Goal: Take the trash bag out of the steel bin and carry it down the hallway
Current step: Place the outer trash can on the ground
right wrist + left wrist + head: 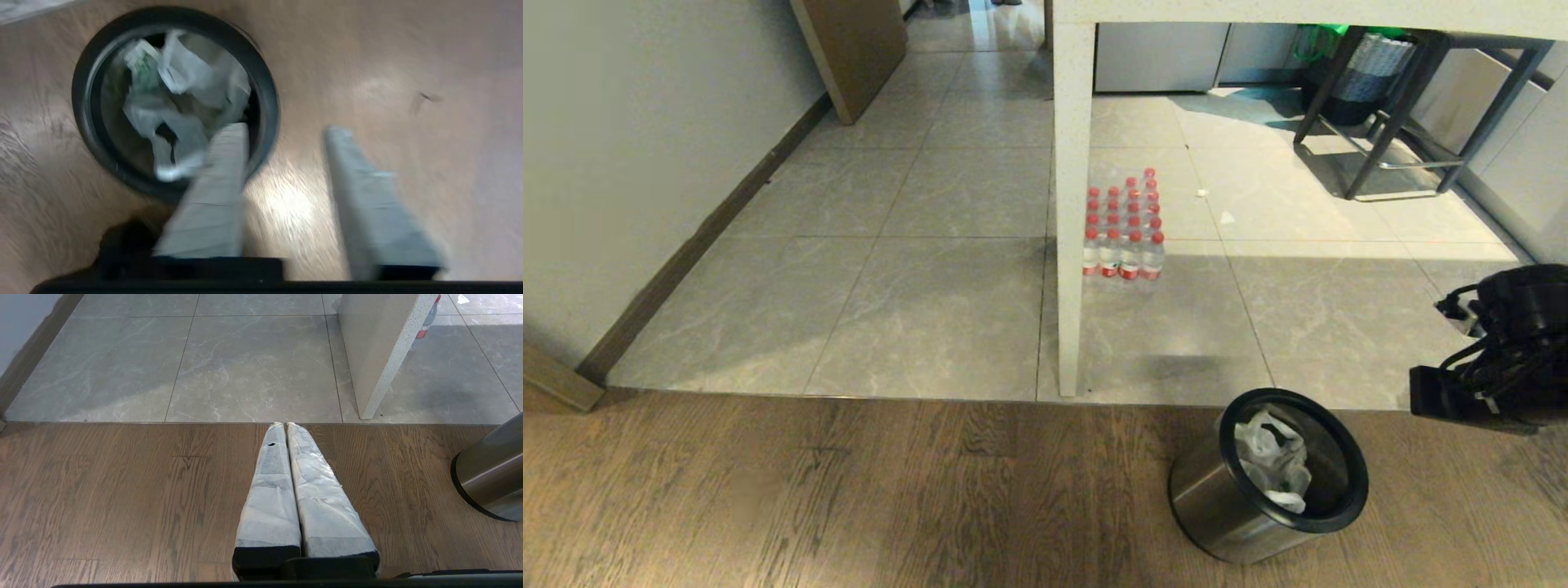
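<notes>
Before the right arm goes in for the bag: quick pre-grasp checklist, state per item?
1. Trash bag inside the steel bin, not yet lifted: ok.
2. Bin standing on the wood floor, mouth unobstructed: ok.
3. Right gripper fingers apart, nothing between them: ok.
4. Right gripper centred over the bag: not ok; in the right wrist view one finger overlaps the rim, the other is over floor beside the bin.
5. Left gripper shut, well above the wood floor, away from the bin: ok.
6. Bag handle free to pinch: cannot tell.
</notes>
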Robot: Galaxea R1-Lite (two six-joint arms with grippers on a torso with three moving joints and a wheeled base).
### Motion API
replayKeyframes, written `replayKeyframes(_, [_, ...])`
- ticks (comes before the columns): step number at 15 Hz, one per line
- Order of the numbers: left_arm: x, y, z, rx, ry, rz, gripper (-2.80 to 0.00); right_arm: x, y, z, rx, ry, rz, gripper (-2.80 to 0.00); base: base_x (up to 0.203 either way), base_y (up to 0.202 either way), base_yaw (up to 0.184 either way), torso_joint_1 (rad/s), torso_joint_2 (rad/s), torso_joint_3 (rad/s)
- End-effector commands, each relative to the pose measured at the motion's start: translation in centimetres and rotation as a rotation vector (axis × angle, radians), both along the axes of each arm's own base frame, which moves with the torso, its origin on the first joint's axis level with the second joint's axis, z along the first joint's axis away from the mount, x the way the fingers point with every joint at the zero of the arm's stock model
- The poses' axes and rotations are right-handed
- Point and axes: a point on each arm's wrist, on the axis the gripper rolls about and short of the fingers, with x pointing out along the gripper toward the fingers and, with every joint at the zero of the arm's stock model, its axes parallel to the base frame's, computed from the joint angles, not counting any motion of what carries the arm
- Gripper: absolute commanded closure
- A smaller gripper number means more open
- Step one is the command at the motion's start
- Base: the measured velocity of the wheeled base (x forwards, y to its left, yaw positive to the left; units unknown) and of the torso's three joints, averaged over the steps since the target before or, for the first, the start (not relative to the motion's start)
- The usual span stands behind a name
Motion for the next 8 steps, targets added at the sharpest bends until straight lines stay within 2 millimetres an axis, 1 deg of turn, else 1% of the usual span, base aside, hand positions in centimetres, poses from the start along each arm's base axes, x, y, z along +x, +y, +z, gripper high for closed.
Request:
replayKeyframes(1, [0.0,0.0,0.0,-0.001,0.0,0.0,0.0,1.3,-0.5,-3.6,0.014,0.059,0.0,-2.8,0.0,0.0,0.0,0.0,0.0,0.0])
replayKeyframes(4, [0.0,0.0,0.0,-0.001,0.0,0.0,0.0,1.7,-0.2,-5.3,0.088,0.068,0.079,-2.8,0.0,0.0,0.0,0.0,0.0,0.0])
replayKeyframes(8, [0.0,0.0,0.0,-0.001,0.0,0.0,0.0,3.3,-0.1,-7.5,0.061,0.051,0.132,-2.8,0.0,0.0,0.0,0.0,0.0,0.0])
